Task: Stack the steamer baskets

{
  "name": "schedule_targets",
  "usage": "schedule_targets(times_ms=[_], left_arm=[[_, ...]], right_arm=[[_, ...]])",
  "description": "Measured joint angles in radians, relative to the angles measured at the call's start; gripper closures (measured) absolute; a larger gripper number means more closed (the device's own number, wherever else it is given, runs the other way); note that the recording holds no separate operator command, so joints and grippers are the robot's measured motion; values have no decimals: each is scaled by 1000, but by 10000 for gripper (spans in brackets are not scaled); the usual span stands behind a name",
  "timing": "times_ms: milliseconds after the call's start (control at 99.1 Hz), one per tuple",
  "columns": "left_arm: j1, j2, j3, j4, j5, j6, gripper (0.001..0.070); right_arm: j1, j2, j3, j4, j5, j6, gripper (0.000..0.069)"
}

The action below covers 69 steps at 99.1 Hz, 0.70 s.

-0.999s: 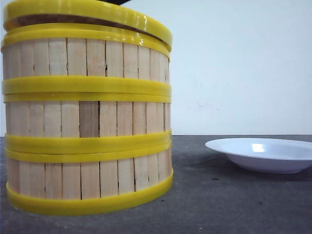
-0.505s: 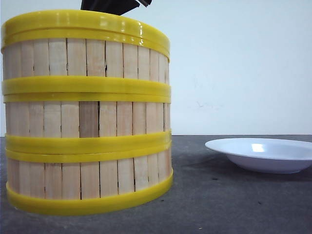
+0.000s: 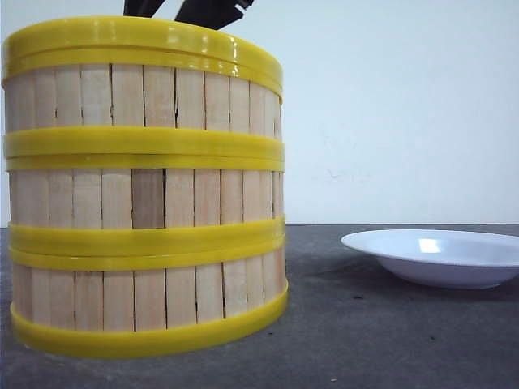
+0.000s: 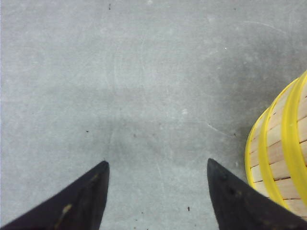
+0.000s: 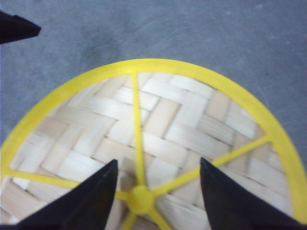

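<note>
The steamer baskets stand in a stack of three on the grey table, on the left of the front view, their yellow rims meeting flush, with the woven lid with its yellow rim and spokes seated on top. A white plate lies on the table to the right, apart from the stack. The right gripper hovers directly above the lid, its two dark fingers spread apart on either side of the yellow knob and clasping nothing; whether they touch the weave cannot be told. The left gripper hangs over bare table with its fingers likewise parted and empty, the stack just beside it, off to one side of its fingertips
</note>
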Motion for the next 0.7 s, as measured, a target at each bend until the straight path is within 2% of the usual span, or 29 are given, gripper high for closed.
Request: schedule_targets(times_ms=[151, 373, 494, 696], left_arm=[[0, 0, 0, 0, 0, 2, 321], [0, 0, 0, 0, 0, 2, 321], [0, 0, 0, -1, 0, 2, 321], [0, 0, 0, -1, 0, 2, 321]], right_arm=[[-66, -104, 1, -26, 0, 0, 336], [-285, -306, -2, -168, -3, 0, 335], [-422, -410, -138, -157, -5, 1, 335], [-633, -632, -481, -64, -6, 31, 335]])
